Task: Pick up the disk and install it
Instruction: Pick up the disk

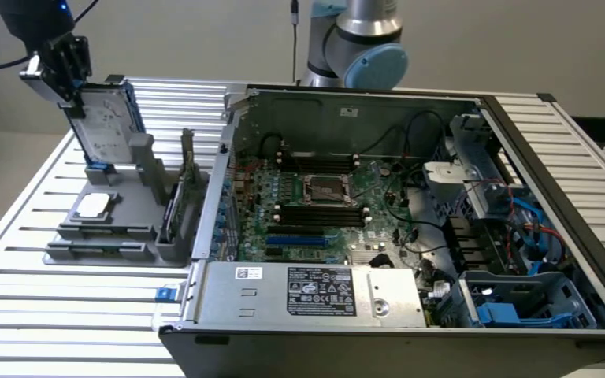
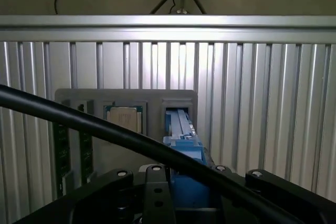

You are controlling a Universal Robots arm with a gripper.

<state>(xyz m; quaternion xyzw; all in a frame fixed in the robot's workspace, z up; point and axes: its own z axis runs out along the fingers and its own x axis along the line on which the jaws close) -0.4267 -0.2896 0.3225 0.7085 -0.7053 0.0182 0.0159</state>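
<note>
Beside the disk (image 1: 108, 126): chip (image 1: 92, 205) (case (image 1: 365, 110) nearby)

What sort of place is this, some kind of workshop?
Probably a robotics test bench: an open computer case sits on a slatted metal table, a robot arm stands behind it, and a grey rack beside it holds parts.

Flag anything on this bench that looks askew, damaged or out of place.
Nothing looks damaged or spilled. The one thing off-square is the disk: it stands on edge above the grey holder, leaning slightly, with the claw gripping its upper end. The computer case lies open on its side.
</note>
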